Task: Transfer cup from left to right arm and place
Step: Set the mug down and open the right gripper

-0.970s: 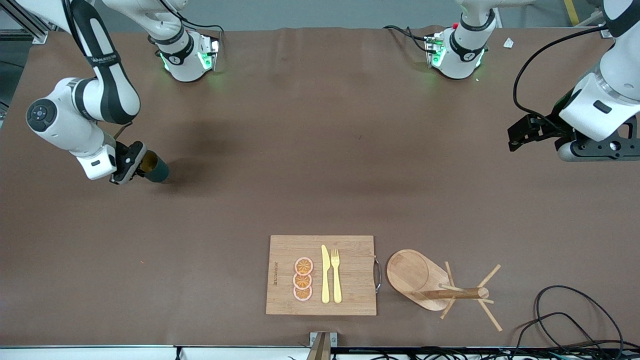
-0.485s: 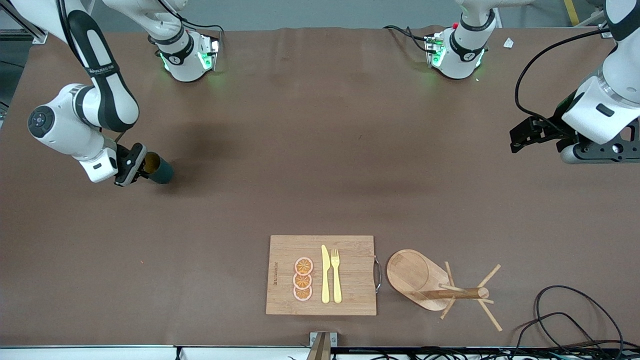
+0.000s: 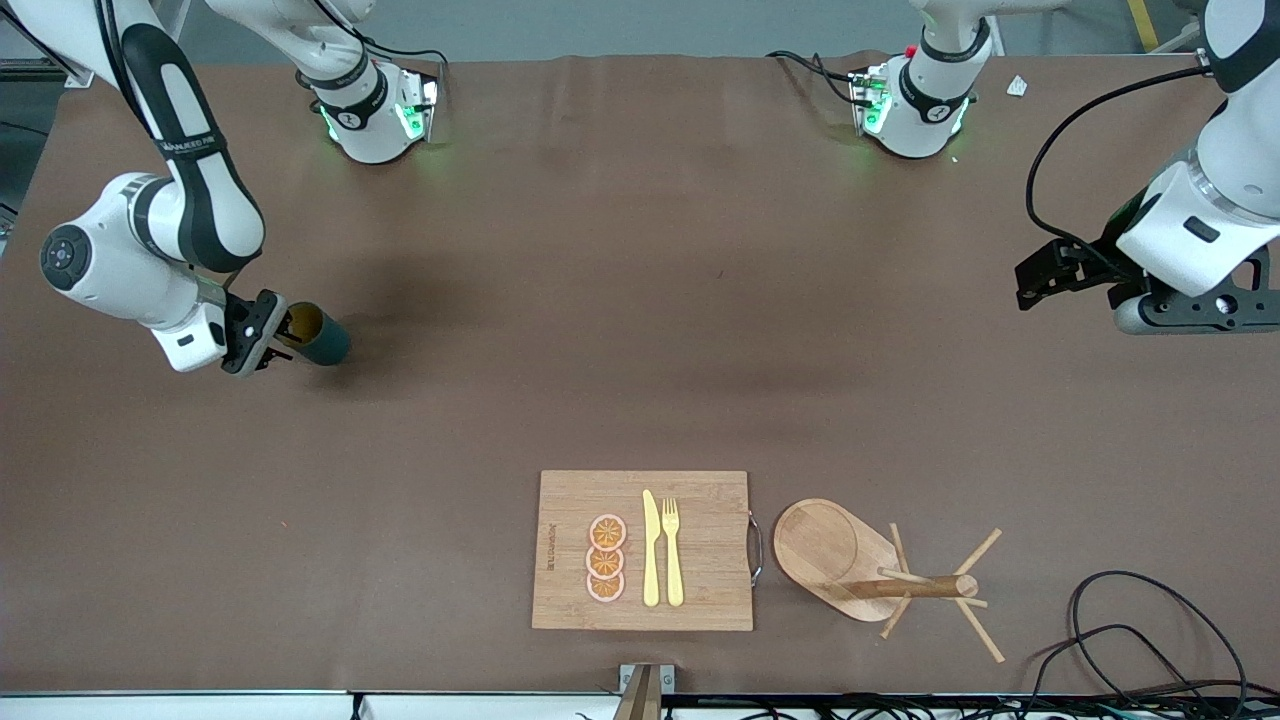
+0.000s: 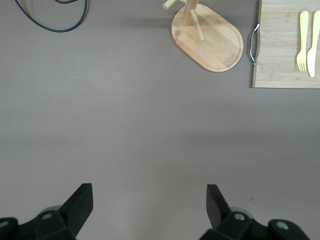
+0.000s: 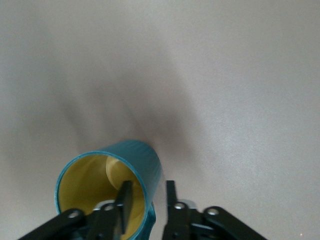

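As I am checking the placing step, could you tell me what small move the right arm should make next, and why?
Probably open the right pincer fully and lift it straight up. The cup appears to stand on the table at the right arm's end, and the fingers straddle its wall, one inside and one outside, seemingly slack. The left pincer waits open and empty, over bare table.

Teal cup at the right arm's end of the table

The cup [image 3: 318,337] [image 5: 111,186] is seen tilted on the brown table, its dark teal wall and tan-yellow inside shown, its rim straddled by two black fingers [image 5: 125,200].
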Controlling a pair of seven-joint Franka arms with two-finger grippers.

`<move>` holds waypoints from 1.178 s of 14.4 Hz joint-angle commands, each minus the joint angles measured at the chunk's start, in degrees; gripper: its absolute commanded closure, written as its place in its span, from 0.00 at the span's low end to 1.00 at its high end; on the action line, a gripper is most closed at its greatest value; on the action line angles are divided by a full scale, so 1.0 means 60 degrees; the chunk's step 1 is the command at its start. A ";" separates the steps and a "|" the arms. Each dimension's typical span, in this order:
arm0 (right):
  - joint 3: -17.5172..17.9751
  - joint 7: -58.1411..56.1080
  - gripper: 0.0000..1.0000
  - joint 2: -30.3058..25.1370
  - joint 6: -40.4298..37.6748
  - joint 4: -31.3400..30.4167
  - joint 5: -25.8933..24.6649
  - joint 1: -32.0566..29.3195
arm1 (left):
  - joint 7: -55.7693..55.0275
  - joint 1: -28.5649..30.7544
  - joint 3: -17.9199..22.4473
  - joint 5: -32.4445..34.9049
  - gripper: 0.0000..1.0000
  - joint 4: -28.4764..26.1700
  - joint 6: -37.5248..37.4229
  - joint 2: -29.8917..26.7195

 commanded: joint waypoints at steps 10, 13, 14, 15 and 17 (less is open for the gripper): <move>0.0024 0.5212 0.00 -0.0510 -0.4534 0.3108 -0.1335 -0.0193 | -0.0062 0.0027 -0.0075 0.0192 0.00 0.0065 -0.0048 -0.0082; 0.0053 0.7372 0.00 -0.0437 -0.6093 0.4958 -0.1648 -0.0105 | -0.0062 0.0041 -0.0075 0.0192 0.00 0.0051 -0.0078 -0.0082; 0.0053 0.7710 0.00 -0.0437 -0.6066 0.5222 -0.1677 -0.0090 | -0.0062 0.0041 -0.0075 0.0192 0.00 0.0051 -0.0063 -0.0082; 0.0053 0.7902 0.00 -0.0437 -0.6080 0.5472 -0.1691 -0.0018 | -0.0062 0.0041 -0.0075 0.0192 0.00 0.0051 -0.0063 -0.0068; 0.0068 0.9113 0.00 -0.0422 -0.6124 0.5795 -0.1677 0.0041 | -0.0062 0.0041 -0.0075 0.0192 0.00 0.0065 -0.0019 -0.0068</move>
